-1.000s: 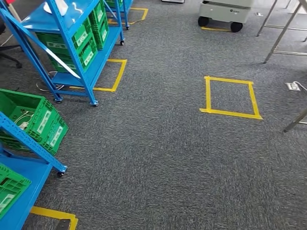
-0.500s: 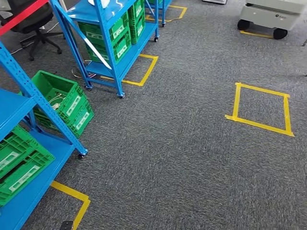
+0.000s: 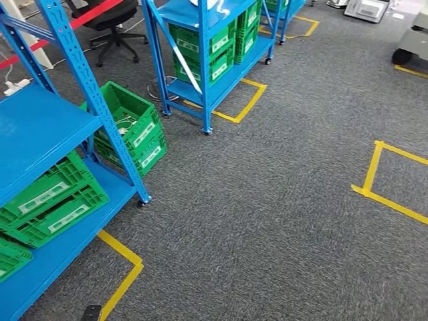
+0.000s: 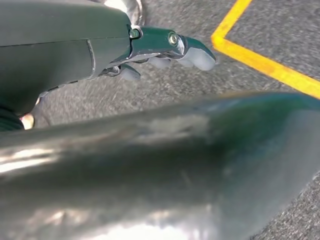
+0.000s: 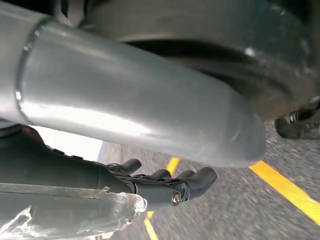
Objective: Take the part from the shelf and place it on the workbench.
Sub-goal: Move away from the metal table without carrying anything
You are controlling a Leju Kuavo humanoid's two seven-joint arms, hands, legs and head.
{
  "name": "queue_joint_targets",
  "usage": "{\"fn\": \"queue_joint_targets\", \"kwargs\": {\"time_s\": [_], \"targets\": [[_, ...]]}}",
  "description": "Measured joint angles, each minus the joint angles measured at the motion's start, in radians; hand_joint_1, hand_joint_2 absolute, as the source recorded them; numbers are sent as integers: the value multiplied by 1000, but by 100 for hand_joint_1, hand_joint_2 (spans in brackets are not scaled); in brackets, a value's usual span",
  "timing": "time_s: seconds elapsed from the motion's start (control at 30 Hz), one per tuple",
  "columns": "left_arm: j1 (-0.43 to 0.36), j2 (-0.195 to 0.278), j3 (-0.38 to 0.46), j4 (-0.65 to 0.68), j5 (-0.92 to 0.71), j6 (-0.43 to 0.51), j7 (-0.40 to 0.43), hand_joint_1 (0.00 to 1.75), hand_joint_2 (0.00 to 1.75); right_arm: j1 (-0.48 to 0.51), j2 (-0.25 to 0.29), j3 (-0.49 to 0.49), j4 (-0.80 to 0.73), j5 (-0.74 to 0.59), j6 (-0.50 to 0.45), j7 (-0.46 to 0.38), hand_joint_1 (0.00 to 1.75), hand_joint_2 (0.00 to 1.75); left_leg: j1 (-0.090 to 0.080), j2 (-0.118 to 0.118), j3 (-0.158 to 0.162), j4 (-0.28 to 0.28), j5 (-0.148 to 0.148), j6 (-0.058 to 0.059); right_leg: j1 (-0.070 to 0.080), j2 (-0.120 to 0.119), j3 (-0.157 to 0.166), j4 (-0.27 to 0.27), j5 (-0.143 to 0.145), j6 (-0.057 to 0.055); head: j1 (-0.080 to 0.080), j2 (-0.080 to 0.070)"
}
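Two blue shelf units stand in the head view: the near shelf (image 3: 45, 127) at left and a far shelf (image 3: 212, 40) further back; a third frame behind it is cut off.

Green crates, counted: two stacked on the floor (image 3: 134, 134) beside the near shelf's leg, three at least partly visible on its bottom level (image 3: 53, 204), and several more on the far shelf (image 3: 209, 50), too packed to count surely.

The three nearest yellow tape outlines on grey carpet (image 3: 262, 200): one by the near shelf (image 3: 121, 267), one under the far shelf (image 3: 242, 100), one square at right (image 3: 383, 180).

Left hand (image 4: 166, 47): fingers extended, holding nothing, above carpet.

Right hand (image 5: 166, 182): fingers loosely extended; clear plastic film is stuck to its shell.
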Motion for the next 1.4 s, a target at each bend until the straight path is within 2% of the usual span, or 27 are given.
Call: {"fn": "queue_joint_targets", "kwargs": {"time_s": [0.07,0.1,0.13,0.2,0.23,0.27,0.33,0.37,0.43,0.5,0.57,0.6,0.63,0.7,0.77,0.8,0.83,0.87,0.93,1.0,1.07,1.13,1.2,1.27,1.33,1.37,1.4], "targets": [[0,0,0,0,-3,-1,0,0,0,-1,0,0,0,0,-1,-4,0,0,2,-24,-10,0,6,-15,0,18,15,-31,0,-12,0,0],[2,1,0,0,-4,-1,0,0,0,-2,0,0,0,-1,-1,-5,0,0,5,-35,-15,-3,10,-23,1,5,15,-31,2,-22,0,0],[6,1,0,0,-5,-1,0,0,0,-3,0,0,0,-1,-1,-3,0,0,5,-27,-19,-1,10,-28,2,-8,17,-33,5,-31,0,0],[8,0,0,0,-7,-2,0,0,0,-1,-1,0,0,-1,-1,1,0,0,2,28,-43,45,-23,-33,2,-38,17,-38,12,-46,-7,0],[6,-1,0,0,-9,-2,0,0,0,1,-1,0,1,-1,-1,2,0,0,-1,64,-66,97,-56,-34,5,-54,16,-39,13,-51,-11,0],[2,-2,0,0,-11,-2,0,0,0,4,-1,0,1,-1,-1,1,0,0,-2,84,-97,166,-93,-34,8,-71,15,-40,13,-54,-15,0],[-1,-3,0,0,-12,-2,0,0,0,7,-2,0,2,-2,-2,2,0,0,-2,97,-141,273,-135,-35,12,-107,13,-39,12,-56,-15,0],[0,-3,0,0,-12,-2,0,0,0,7,-2,0,3,-2,-2,2,0,0,-2,99,-140,282,-129,-34,13,-123,13,-39,12,-57,-15,0],[3,-3,0,0,-13,-2,0,0,0,6,-2,0,3,-2,-2,2,0,0,-4,116,-81,186,-72,-29,14,-149,16,-39,10,-55,-16,0],[0,-3,0,0,-13,-2,0,0,0,5,-2,0,3,-2,-1,2,0,0,-12,161,-8,54,-28,-22,19,-172,19,-37,5,-48,-16,0],[-3,-3,0,0,-13,-2,0,0,0,5,-2,0,3,-2,-1,2,0,0,-18,179,17,0,-21,-16,25,-193,22,-36,0,-40,-15,0],[-2,-3,0,0,-13,-2,0,0,0,3,-2,0,3,-2,-1,2,0,0,-18,168,15,-2,-21,-11,26,-204,26,-37,0,-36,-15,0],[1,-4,0,0,-12,-2,0,0,0,0,-2,0,3,-2,0,2,0,0,-16,157,15,-5,-19,-7,25,-206,28,-37,-3,-30,-15,0],[4,-3,0,0,-12,-2,0,0,0,-3,-2,0,3,-2,0,2,0,0,-10,135,14,-8,-14,3,20,-167,14,0,-32,-18,-11,0],[0,-3,1,0,-12,-2,1,0,0,-1,-2,0,3,-2,0,1,0,0,-7,111,11,-9,-10,10,15,-108,-40,118,-94,-9,-4,0],[-1,-3,1,0,-12,-2,1,0,0,0,-2,0,4,-2,0,0,0,0,-7,98,9,-9,-9,12,14,-93,-73,187,-123,-7,-3,0],[-2,-4,1,0,-12,-2,2,0,0,1,-3,0,4,-2,0,0,0,0,-7,84,8,-9,-8,12,13,-87,-97,235,-135,-5,-2,0],[-1,-4,2,0,-12,-2,3,0,0,2,-3,0,4,-2,0,0,0,0,-7,70,7,-8,-7,12,12,-84,-106,247,-128,-5,-2,0],[1,-4,4,0,-12,-2,3,0,0,3,-3,0,4,-2,0,1,0,0,-4,39,8,-7,-4,8,8,-72,-66,155,-63,-5,-2,0],[0,-3,6,0,-12,-4,3,0,0,2,-3,0,4,-2,-1,2,0,0,-3,12,4,-3,-2,-2,-1,-18,-6,24,-12,-3,-1,0],[0,-3,6,0,-12,-5,3,0,0,1,-3,0,4,-3,-1,-5,0,0,-1,-10,-6,-2,4,-16,-4,18,19,-25,-5,-10,-1,0],[2,-2,6,0,-12,-5,3,0,0,0,-3,0,4,-4,-1,-10,0,0,3,-26,-15,-5,12,-30,-1,-2,20,-27,0,-25,-1,0],[5,-3,7,0,-12,-5,3,0,0,0,-3,0,4,-4,-1,-7,0,0,2,13,-31,22,-7,-39,0,-29,20,-32,6,-41,-6,0],[2,-5,7,0,-12,-5,3,0,0,4,-3,0,4,-5,0,-4,0,0,-2,76,-79,126,-68,-42,3,-62,20,-35,8,-52,-14,0],[-3,-5,7,0,-12,-5,3,0,0,8,-3,0,4,-5,0,-4,0,0,-2,95,-136,251,-122,-45,8,-98,19,-36,7,-56,-16,0],[-2,-5,7,0,-12,-5,3,0,0,9,-3,0,4,-6,1,-4,0,0,-2,98,-146,279,-126,-45,9,-114,19,-36,7,-57,-16,0],[-1,-5,8,0,-12,-5,3,0,0,8,-3,0,4,-6,1,-4,0,0,-2,100,-137,268,-110,-44,9,-129,19,-36,6,-57,-16,0]]}}
